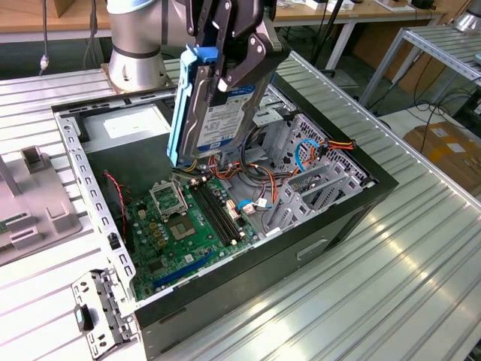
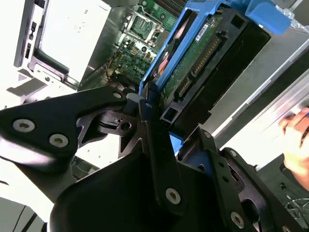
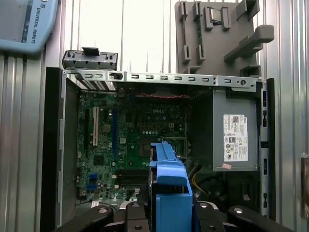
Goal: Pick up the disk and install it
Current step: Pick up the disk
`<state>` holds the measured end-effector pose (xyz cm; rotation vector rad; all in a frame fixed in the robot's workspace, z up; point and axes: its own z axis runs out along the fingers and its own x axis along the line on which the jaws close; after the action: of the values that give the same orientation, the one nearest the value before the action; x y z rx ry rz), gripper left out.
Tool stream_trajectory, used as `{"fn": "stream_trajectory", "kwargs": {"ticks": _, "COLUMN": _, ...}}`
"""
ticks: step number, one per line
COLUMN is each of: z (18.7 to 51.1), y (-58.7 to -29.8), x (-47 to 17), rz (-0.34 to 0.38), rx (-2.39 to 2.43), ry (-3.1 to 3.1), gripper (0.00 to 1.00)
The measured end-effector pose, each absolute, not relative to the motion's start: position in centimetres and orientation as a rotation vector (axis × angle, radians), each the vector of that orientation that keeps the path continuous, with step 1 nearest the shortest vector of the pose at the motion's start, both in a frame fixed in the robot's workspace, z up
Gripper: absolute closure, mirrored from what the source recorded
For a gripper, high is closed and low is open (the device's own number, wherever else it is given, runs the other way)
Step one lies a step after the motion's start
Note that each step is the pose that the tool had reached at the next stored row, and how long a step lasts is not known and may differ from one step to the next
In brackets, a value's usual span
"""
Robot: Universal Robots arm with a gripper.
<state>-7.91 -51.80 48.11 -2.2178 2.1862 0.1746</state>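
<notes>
The gripper (image 1: 222, 75) is clamped on the disk (image 1: 207, 113), its black fingers (image 1: 239, 64) pressed against the two flat faces near the top end. The disk hangs on edge, slightly tilted, in the air above the open computer case (image 1: 75, 162) and touches nothing below it. Its labelled side faces the exterior view's right, and a blue rail (image 1: 179, 113) runs down the edge towards the exterior view's left.

Under the lower end lie the motherboard (image 1: 180, 226) and a bundle of coloured cables (image 1: 248, 169). The grey power supply (image 1: 128, 124) sits in the far corner of the case. In the second wrist view the disk's green circuit board (image 2: 198, 53) shows, framed by blue plastic.

The case lies on its side on a ribbed metal table (image 1: 376, 301) — a grey moulded holder (image 1: 30, 207) rests beside it, at the exterior view's left
</notes>
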Motion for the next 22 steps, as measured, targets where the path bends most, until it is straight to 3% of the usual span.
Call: {"fn": "stream_trajectory", "kwargs": {"ticks": 22, "z": 48.0, "y": -55.3, "x": -7.2, "rz": 0.178, "rx": -2.218, "ry": 2.188, "gripper": 0.63}}
